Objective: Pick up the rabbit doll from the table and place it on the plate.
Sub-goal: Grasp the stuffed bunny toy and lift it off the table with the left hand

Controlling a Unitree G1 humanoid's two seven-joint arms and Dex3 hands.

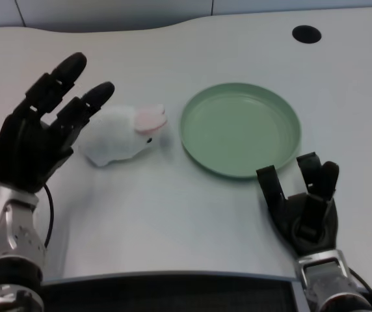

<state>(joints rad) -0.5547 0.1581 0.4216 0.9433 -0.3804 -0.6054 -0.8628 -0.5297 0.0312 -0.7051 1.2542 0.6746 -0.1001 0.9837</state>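
Note:
A white rabbit doll (pixel 122 134) with pink ears lies on the white table, just left of the green plate (pixel 240 129). My left hand (pixel 43 127) is raised at the doll's left side, fingers spread and stretched toward it. The fingertips (pixel 101 93) overlap the doll's upper left edge in the picture; I cannot tell whether they touch it. The hand holds nothing. The plate has nothing on it.
My right hand (pixel 303 201) is raised near the table's front edge, just below the plate's right side. A round black hole (pixel 306 34) sits in the tabletop at the far right. The table's front edge (pixel 173 276) runs along the bottom.

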